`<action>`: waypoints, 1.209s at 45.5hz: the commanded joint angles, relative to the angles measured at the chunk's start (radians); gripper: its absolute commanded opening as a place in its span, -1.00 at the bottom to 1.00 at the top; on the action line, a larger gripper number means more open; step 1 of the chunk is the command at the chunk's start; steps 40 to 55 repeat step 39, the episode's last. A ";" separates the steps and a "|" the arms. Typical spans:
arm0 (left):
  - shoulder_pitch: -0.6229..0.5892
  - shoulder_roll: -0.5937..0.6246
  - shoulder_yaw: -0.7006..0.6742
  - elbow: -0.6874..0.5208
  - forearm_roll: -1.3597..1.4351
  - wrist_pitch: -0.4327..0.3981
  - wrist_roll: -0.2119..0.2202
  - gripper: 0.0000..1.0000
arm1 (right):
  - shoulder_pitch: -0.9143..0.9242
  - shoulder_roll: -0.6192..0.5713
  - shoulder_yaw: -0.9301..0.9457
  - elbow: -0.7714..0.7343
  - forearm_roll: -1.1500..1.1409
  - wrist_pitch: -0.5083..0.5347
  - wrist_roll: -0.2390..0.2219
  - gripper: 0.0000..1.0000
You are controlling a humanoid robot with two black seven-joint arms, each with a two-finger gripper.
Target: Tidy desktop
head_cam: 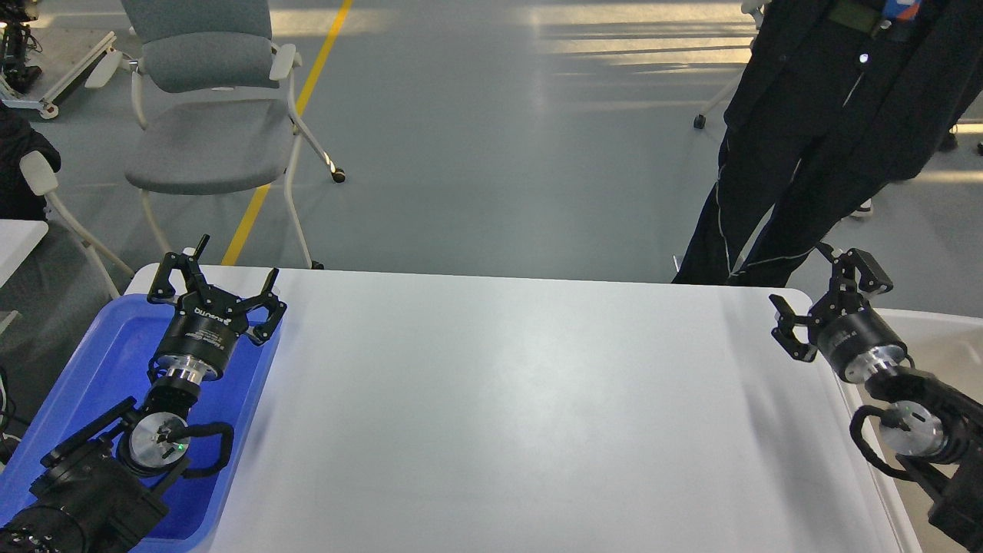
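Smooth white desktop (507,399), seemingly bare.

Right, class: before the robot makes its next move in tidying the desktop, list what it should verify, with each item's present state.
1. Left gripper free: ok, fingers spread, nothing between them, above the blue tray.
2. Right gripper free: ok, fingers apart, holding nothing, over the desktop's right edge beside the off-white bin.
3. Something on the desktop to pick up: not ok, no loose item shows on its white surface.
4. Tray contents: cannot tell, the left arm covers much of it.
5. Surroundings: not ok, a person stands close behind the far right corner; the chair stands clear.
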 commanded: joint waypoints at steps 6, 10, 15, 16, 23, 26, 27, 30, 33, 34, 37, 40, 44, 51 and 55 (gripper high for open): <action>0.000 0.000 0.000 0.000 0.000 0.001 0.000 1.00 | -0.085 0.113 0.162 0.108 -0.144 -0.221 0.197 1.00; -0.001 0.000 0.000 0.000 0.000 0.000 0.000 1.00 | -0.108 0.144 0.176 0.148 -0.148 -0.287 0.226 1.00; -0.001 0.000 0.000 0.000 0.000 0.000 0.000 1.00 | -0.114 0.170 0.168 0.162 -0.152 -0.333 0.234 1.00; -0.001 0.000 0.000 0.000 0.000 0.001 0.000 1.00 | -0.113 0.170 0.162 0.162 -0.152 -0.333 0.234 1.00; 0.000 0.000 0.000 0.000 0.000 0.000 0.000 1.00 | -0.112 0.168 0.143 0.169 -0.158 -0.328 0.234 1.00; -0.001 0.000 0.000 0.000 0.000 0.000 0.000 1.00 | -0.116 0.167 0.114 0.171 -0.161 -0.322 0.235 1.00; 0.000 0.000 0.000 0.000 0.000 0.000 0.000 1.00 | -0.117 0.165 0.101 0.171 -0.164 -0.321 0.235 1.00; -0.001 0.000 0.000 0.000 0.000 0.001 0.000 1.00 | -0.120 0.162 0.067 0.171 -0.165 -0.321 0.237 1.00; 0.000 0.000 0.000 0.000 0.000 0.000 0.000 1.00 | -0.129 0.164 0.064 0.171 -0.167 -0.322 0.240 1.00; -0.001 0.000 0.000 0.000 0.000 0.000 0.000 1.00 | -0.132 0.165 0.064 0.171 -0.167 -0.322 0.244 1.00; 0.000 0.000 0.000 0.000 0.000 0.000 0.000 1.00 | -0.132 0.168 0.061 0.171 -0.167 -0.322 0.255 1.00; 0.000 0.000 0.000 0.000 0.000 0.000 0.000 1.00 | -0.132 0.170 0.057 0.169 -0.167 -0.322 0.257 1.00; 0.000 0.000 0.000 0.000 0.000 0.000 0.000 1.00 | -0.132 0.170 0.057 0.169 -0.167 -0.322 0.257 1.00; 0.000 0.000 0.000 0.000 0.000 0.000 0.000 1.00 | -0.132 0.170 0.057 0.169 -0.167 -0.322 0.257 1.00; 0.000 0.000 0.000 0.000 0.000 0.000 0.000 1.00 | -0.132 0.170 0.057 0.169 -0.167 -0.322 0.257 1.00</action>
